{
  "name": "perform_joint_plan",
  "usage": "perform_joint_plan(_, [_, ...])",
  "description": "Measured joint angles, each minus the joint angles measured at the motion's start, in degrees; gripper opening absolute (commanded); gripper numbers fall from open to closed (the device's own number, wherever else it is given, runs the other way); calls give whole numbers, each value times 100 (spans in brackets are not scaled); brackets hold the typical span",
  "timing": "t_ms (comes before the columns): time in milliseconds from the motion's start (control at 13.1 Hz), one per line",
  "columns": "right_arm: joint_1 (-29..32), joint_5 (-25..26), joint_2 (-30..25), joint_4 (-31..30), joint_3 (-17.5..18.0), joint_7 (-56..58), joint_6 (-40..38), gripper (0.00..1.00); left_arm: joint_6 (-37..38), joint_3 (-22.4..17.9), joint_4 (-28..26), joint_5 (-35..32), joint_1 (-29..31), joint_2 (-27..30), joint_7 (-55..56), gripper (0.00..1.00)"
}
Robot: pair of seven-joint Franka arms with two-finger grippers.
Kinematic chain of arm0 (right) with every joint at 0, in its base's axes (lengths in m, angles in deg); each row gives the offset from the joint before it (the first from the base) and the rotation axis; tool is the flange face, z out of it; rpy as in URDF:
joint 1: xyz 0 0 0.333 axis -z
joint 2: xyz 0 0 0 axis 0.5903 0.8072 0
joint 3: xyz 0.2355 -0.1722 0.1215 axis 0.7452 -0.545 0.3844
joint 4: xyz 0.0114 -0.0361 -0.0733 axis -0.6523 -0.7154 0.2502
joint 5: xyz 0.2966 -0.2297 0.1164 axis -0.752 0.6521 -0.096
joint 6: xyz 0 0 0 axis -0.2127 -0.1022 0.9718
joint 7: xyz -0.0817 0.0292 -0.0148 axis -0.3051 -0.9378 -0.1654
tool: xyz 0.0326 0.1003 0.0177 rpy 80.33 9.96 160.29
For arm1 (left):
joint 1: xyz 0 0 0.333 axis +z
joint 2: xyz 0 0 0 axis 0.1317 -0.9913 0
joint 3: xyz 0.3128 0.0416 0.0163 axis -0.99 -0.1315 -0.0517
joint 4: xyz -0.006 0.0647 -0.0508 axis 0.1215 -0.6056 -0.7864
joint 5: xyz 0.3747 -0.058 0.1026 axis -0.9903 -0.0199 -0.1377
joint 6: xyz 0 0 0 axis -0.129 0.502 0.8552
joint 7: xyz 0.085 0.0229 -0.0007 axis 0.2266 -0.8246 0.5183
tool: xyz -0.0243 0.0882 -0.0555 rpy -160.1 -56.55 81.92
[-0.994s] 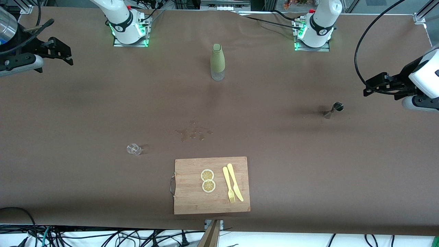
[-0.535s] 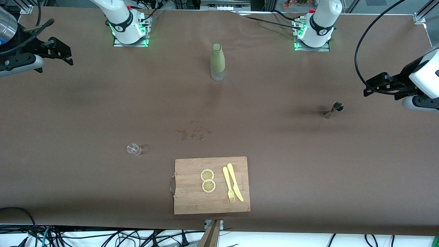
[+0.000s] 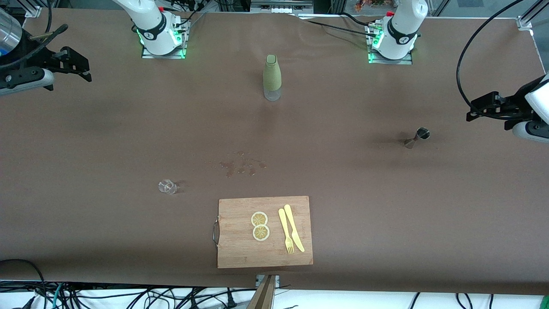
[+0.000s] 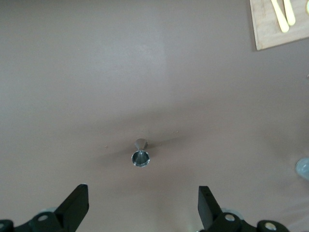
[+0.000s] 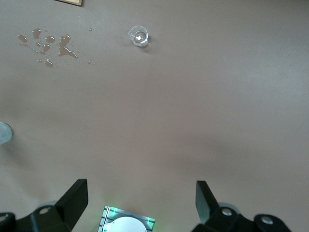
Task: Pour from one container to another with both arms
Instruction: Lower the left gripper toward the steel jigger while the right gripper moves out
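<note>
A small metal jigger [image 3: 418, 137] stands on the brown table toward the left arm's end; the left wrist view shows its open mouth [image 4: 141, 155]. A small clear glass [image 3: 167, 186] stands toward the right arm's end, also seen as the glass [image 5: 139, 36] in the right wrist view. A green-sleeved bottle [image 3: 272, 77] stands between the two bases. My left gripper [image 3: 472, 110] hangs open and empty over the table's end past the jigger, its own view showing the gripper [image 4: 142, 208] wide. My right gripper [image 3: 85, 69] hangs open and empty over the right arm's end, the gripper [image 5: 140, 200] wide above its base.
A wooden cutting board [image 3: 240, 253] with two lemon slices [image 3: 260, 225], a yellow fork [image 3: 285, 231] and a knife [image 3: 294, 227] lies near the front edge. A wet spill [image 3: 242, 165] marks the cloth mid-table. Cables [image 3: 461, 64] hang by the left arm.
My left gripper has drawn back from the jigger toward the left arm's end of the table. The right arm and everything on the table stay as they were.
</note>
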Motion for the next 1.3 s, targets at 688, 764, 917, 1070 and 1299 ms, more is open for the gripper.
perform_joint_plan(688, [0, 0, 0, 0, 0, -12, 1, 99, 296, -285, -474, 944, 805, -121, -3314, 100])
perform_joint_plan(764, [0, 0, 0, 0, 0, -12, 1, 99, 367, -286, -516, 1097, 940, -166, -3749, 100])
perform_joint_plan(917, [0, 0, 0, 0, -1, -14, 1, 99, 412, -288, -679, 1445, 1218, -250, -4545, 100])
perform_joint_plan(1070, [1, 0, 0, 0, -3, -16, 1, 99, 492, -290, -863, 1732, 1500, -328, -5286, 100])
perform_joint_plan(1299, [1, 0, 0, 0, -5, -18, 0, 99, 790, -293, -1048, 2095, 1779, -370, -6162, 100])
